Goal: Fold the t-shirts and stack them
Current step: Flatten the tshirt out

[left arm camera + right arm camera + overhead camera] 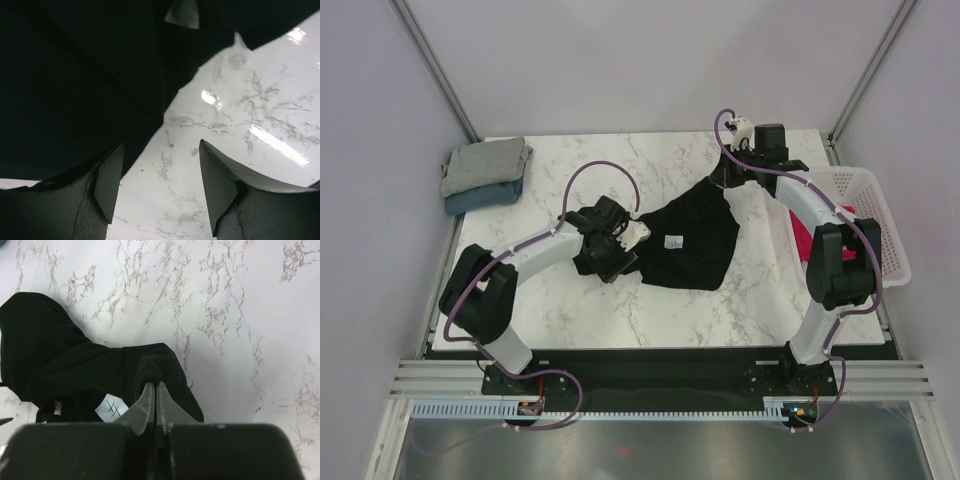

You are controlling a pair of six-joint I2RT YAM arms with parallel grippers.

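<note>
The black t-shirt (695, 235) lies crumpled on the middle of the marble table, its white tag (672, 242) facing up. My right gripper (725, 180) is shut on a fold at its far edge; the right wrist view shows the fingertips (156, 385) pinching black cloth (75, 365) beside the tag (111, 408). My left gripper (618, 252) is at the shirt's left edge, open and empty. In the left wrist view (160, 190) black cloth (75, 85) lies beyond the left finger (107, 185). A folded grey shirt (485, 162) sits on a dusty blue one (485, 197) at the far left. A pink-red shirt (845, 212) lies in the basket.
A white mesh basket (870, 200) stands at the table's right edge, behind my right arm. Bare marble (620, 160) lies between the stack and the black shirt. Grey walls enclose the table on three sides.
</note>
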